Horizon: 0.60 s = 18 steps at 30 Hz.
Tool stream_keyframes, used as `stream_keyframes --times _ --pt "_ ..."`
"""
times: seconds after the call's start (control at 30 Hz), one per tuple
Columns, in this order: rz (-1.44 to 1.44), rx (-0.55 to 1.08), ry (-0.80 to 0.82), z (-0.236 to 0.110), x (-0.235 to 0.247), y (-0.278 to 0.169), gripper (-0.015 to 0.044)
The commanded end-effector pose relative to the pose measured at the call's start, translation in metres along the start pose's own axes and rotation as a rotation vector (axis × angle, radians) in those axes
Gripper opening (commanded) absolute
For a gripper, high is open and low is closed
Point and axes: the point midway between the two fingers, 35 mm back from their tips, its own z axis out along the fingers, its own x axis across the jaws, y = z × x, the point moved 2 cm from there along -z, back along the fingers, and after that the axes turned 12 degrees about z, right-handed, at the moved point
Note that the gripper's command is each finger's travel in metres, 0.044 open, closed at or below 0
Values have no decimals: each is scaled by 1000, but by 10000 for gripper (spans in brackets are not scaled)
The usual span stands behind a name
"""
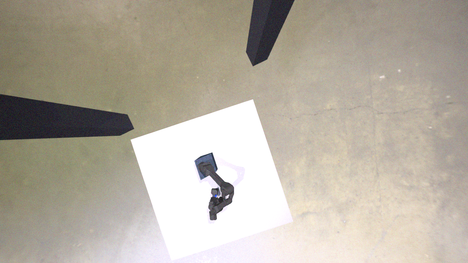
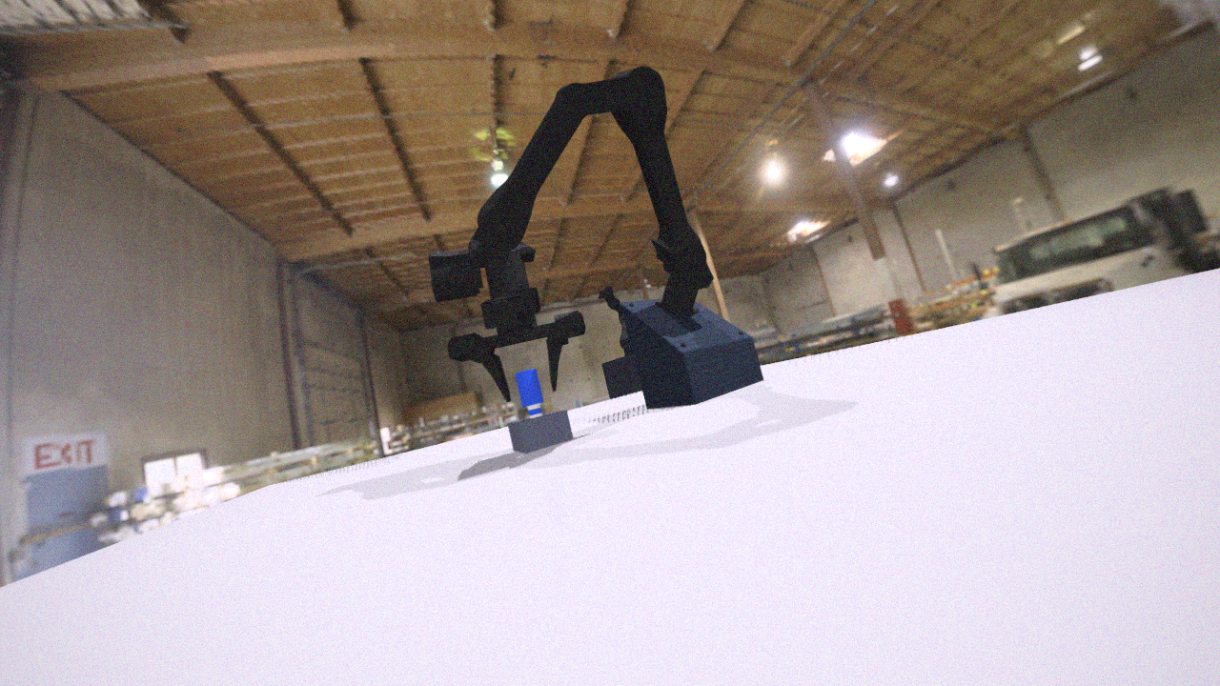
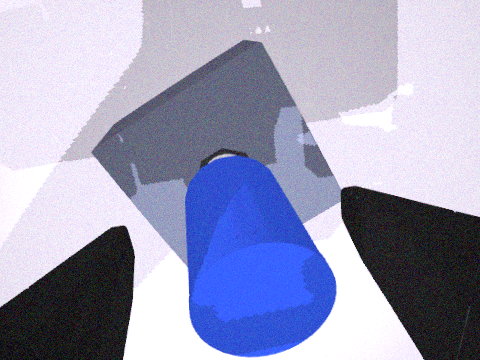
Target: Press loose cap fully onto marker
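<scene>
A black robot arm [image 2: 588, 119] arches over a white surface [image 2: 767, 529] from its dark blue base [image 2: 707, 362]. Its end effector [image 2: 521, 362] hangs pointing straight down above a small grey holder block [image 2: 538, 432]. The end effector is released: its two dark fingers stand spread apart, one on either side of a blue cap [image 3: 256, 267], with a visible gap on each side and no contact. The cap sits upright on the marker [image 2: 534, 410], which stands in the holder block; only a thin white and blue band of the marker shows below the cap. From above, the blue cap [image 1: 216, 195] appears as a small spot beside the arm.
</scene>
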Motion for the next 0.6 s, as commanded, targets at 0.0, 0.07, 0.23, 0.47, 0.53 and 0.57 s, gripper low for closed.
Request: stream_keyframes --times 0.0,0.07,0.23,0.47,0.53,0.57 --pt "0 0 0 0 0 0 420" --pt "0 0 0 0 0 0 440" --pt "0 4 -4 -47 -3 0 440" --pt "0 3 -2 -75 -1 -1 440" --pt "16 3 -2 -75 -1 -1 414" --pt "63 3 -2 -75 -1 -1 387"
